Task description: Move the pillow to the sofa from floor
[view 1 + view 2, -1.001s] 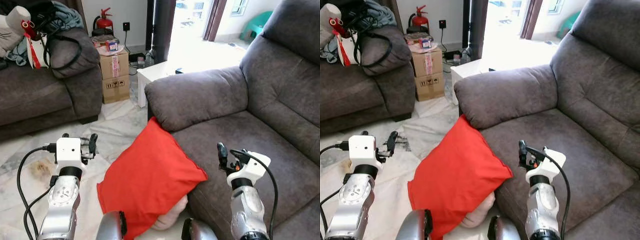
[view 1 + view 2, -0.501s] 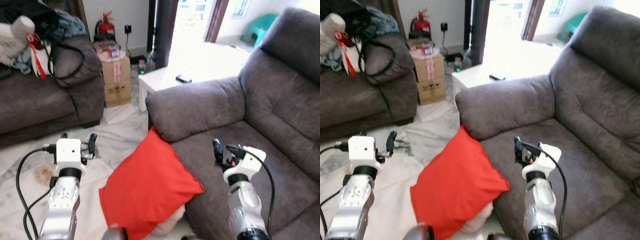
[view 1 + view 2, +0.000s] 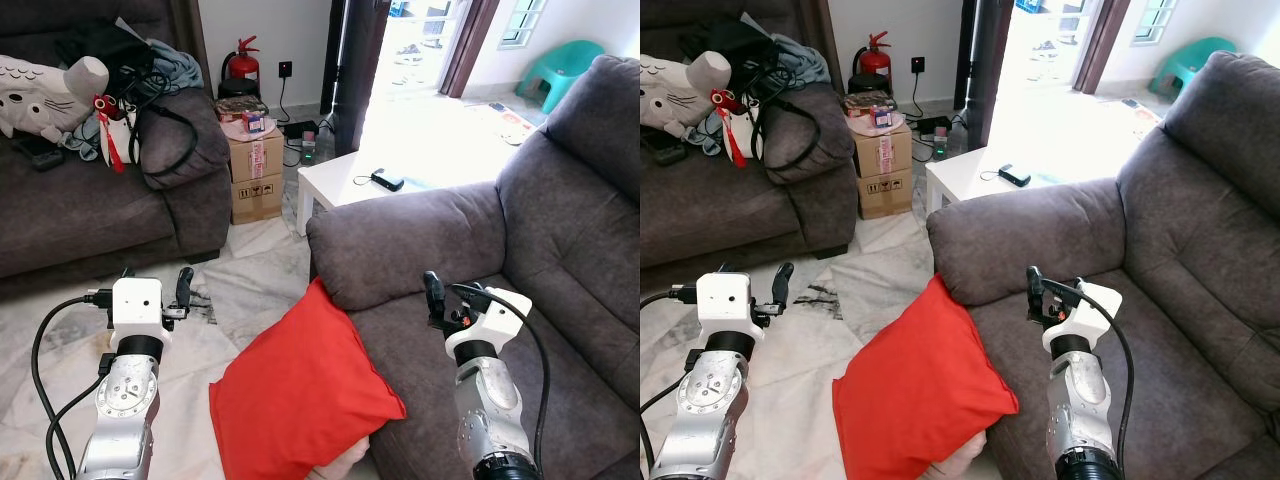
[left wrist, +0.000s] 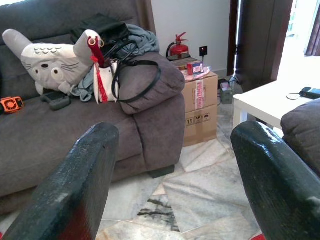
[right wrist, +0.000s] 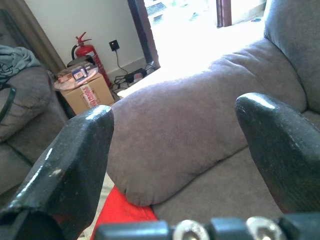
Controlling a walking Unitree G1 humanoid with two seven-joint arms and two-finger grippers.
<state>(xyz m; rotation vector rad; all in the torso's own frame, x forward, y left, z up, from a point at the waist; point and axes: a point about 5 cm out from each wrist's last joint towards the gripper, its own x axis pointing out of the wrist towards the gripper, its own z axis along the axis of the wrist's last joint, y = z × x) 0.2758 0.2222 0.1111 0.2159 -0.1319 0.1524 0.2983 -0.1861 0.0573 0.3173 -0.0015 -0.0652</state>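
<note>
A red pillow (image 3: 300, 390) stands on the marble floor, leaning against the front of the grey sofa (image 3: 400, 235) just below its armrest. A corner of the red pillow (image 5: 122, 220) appears under the armrest in the right wrist view. My left gripper (image 3: 157, 281) is raised over the floor to the left of the pillow, open and holding nothing. My right gripper (image 3: 450, 295) is raised above the sofa seat, right of the pillow, also open and holding nothing. Neither gripper touches the pillow.
A second grey sofa (image 3: 90, 210) at the left carries bags and a plush toy. Stacked cardboard boxes (image 3: 255, 175), a fire extinguisher (image 3: 243, 62) and a white low table (image 3: 365, 185) stand behind. Marble floor (image 3: 250, 275) lies open between the sofas.
The whole picture has shifted as the camera lifted and pulled back, showing more of the room. The pillow stays against the sofa, and both arms have risen.
</note>
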